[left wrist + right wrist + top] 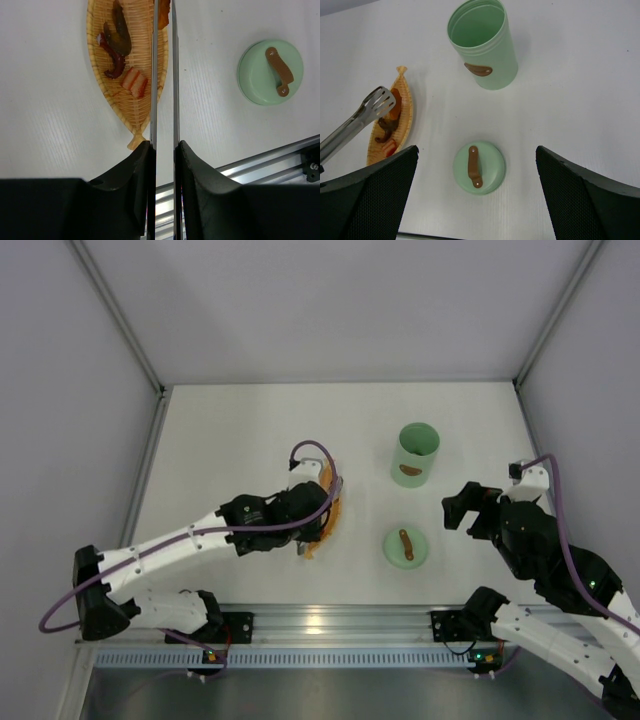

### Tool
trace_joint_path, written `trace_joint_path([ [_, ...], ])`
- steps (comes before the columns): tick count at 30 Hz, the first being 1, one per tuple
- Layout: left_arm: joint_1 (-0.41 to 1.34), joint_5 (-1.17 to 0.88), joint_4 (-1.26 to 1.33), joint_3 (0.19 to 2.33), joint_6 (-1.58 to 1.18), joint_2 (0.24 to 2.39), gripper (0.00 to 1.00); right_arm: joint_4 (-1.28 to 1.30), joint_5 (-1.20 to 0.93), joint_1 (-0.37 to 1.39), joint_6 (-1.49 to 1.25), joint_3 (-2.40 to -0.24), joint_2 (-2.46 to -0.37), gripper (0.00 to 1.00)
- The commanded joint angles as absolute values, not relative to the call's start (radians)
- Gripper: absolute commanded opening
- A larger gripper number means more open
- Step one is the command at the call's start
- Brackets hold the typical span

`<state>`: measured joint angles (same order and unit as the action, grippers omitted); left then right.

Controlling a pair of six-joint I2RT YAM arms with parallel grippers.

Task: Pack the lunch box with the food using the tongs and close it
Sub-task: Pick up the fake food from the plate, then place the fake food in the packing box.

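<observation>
My left gripper point(164, 145) is shut on the silver tongs point(153, 75), which reach out over the orange leaf-shaped tray point(97, 20). The tong tips point(379, 102) sit close together at an orange-brown piece of food point(164, 14). More food lies in the tray: a dark brown piece point(120, 34), a red piece point(113, 59) and a red-and-white piece point(135, 82). The mint-green lunch box point(490, 55) stands open and upright. Its lid point(487, 172) lies flat on the table. My right gripper point(476, 148) hangs open to the right of the lid, holding nothing.
In the top view, the left arm point(180, 540) covers much of the tray point(330, 518). The lunch box point(414, 455) stands behind the lid point(405, 546). A metal rail point(330, 622) runs along the near edge. Grey walls enclose the table.
</observation>
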<state>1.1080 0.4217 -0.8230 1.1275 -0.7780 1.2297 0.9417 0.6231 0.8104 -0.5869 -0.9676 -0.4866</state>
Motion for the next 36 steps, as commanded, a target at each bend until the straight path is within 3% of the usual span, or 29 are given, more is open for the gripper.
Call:
trace_joint_path([
  [1,1.112,0.456,-0.808,1.227,-0.738,1.239,0.17,0.902,0.627,0.821,-0.588,-0.983,-0.485,0.99],
  [21,1.112,0.399,-0.686,1.834,-0.561,1.664,0.18,0.956,0.661,0.821,-0.589,-1.038,-0.483,1.00],
  [31,1.103,0.420,-0.598,1.934,-0.543,1.831,0.18,1.005,0.673,0.821,-0.592,-1.063,-0.463,0.99],
  [36,1.103,0.434,-0.595,1.933,-0.548,1.847,0.31,1.012,0.680,0.821,-0.587,-1.069,-0.446,0.99],
])
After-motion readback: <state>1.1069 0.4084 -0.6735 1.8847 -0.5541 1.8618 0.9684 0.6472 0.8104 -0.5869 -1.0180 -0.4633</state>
